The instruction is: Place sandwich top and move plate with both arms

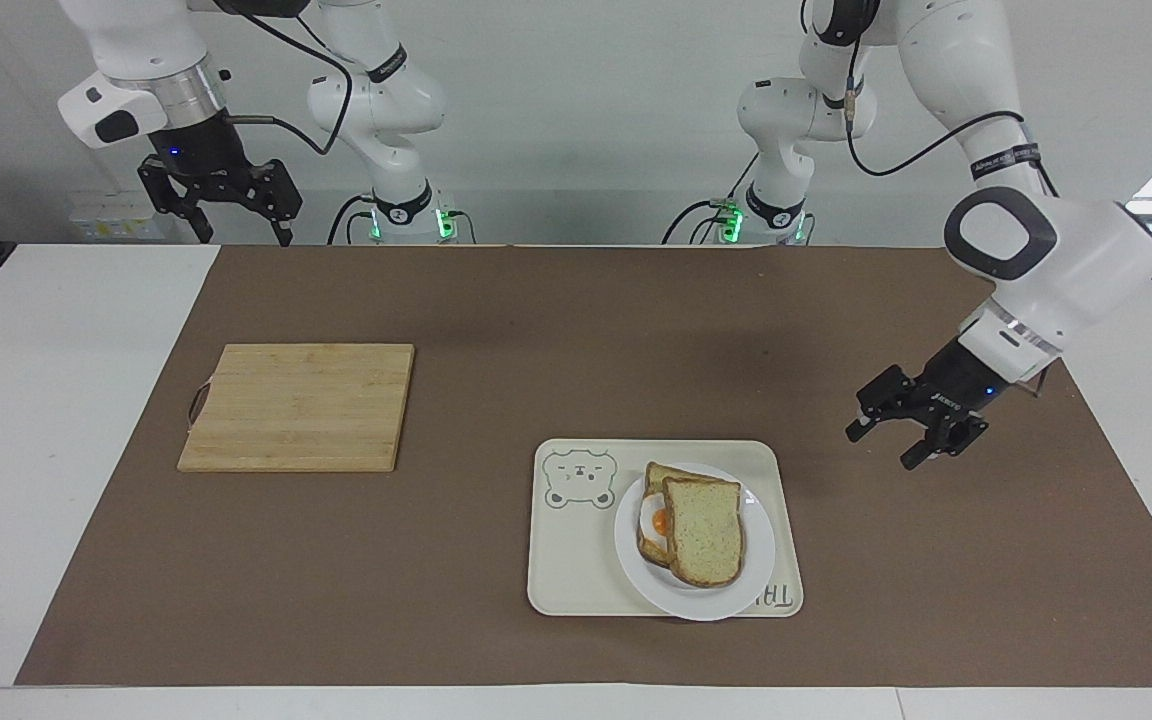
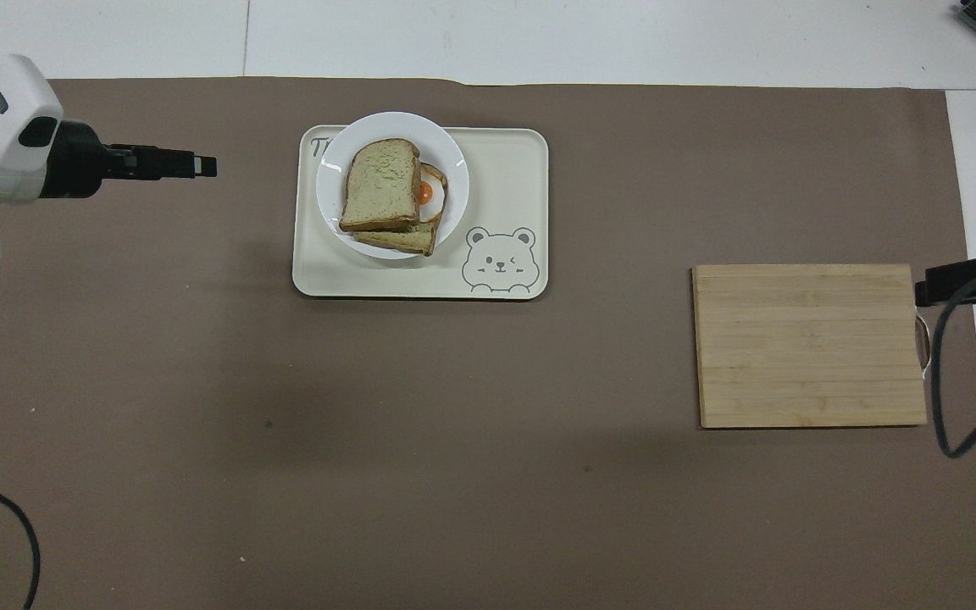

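Left tool (image 1: 881,444) open over mat; sandwich top (image 1: 705,530) long axis toward robots.

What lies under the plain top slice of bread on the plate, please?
Under the sandwich top lies a second slice with a fried egg peeking out; the rest of that egg is covered.

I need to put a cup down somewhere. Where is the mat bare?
Bare mat lies between the cutting board and the tray, and along the robots' edge. The tray is crowded: the plate fills its end nearest the left tool, which hangs open over mat.
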You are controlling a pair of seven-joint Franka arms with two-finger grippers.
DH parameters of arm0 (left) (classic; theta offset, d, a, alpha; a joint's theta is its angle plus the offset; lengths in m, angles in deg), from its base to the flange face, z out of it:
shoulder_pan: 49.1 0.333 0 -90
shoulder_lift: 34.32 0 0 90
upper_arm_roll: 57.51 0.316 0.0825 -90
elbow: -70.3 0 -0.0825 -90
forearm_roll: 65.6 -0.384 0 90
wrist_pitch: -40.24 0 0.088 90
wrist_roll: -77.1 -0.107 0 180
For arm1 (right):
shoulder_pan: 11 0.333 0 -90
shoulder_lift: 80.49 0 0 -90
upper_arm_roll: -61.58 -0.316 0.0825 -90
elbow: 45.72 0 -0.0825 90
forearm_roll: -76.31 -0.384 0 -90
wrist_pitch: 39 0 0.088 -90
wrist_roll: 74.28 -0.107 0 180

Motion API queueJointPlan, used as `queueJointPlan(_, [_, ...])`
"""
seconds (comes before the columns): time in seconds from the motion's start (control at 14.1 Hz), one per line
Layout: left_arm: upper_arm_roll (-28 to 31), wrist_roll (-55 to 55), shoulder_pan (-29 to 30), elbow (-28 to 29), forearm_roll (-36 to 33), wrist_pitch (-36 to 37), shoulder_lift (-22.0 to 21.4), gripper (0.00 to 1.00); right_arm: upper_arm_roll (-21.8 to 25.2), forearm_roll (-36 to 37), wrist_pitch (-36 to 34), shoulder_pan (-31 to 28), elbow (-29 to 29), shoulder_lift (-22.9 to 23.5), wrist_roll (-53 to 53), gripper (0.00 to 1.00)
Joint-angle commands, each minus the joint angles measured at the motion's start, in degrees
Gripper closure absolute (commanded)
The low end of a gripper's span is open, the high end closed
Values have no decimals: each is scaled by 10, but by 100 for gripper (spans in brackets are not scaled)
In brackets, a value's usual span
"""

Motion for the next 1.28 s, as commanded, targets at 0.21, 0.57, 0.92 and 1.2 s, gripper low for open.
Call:
queueJointPlan(0.21, [-2,48,1,-85,-226,184,-78,0,-2,2,3,-2,-11,-8,4,0])
queueJointPlan(0.57, [-1,52,6,-87,-315,318,-154,0,-2,2,3,-2,-11,-8,4,0])
queueJointPlan(0.92, [-1,69,9,-163,-332,422,-146,0,-2,2,4,-2,-11,-8,4,0])
queueJointPlan(1.2, [-7,166,1,-183,-299,443,-129,0,-2,2,3,-2,-11,-8,4,0])
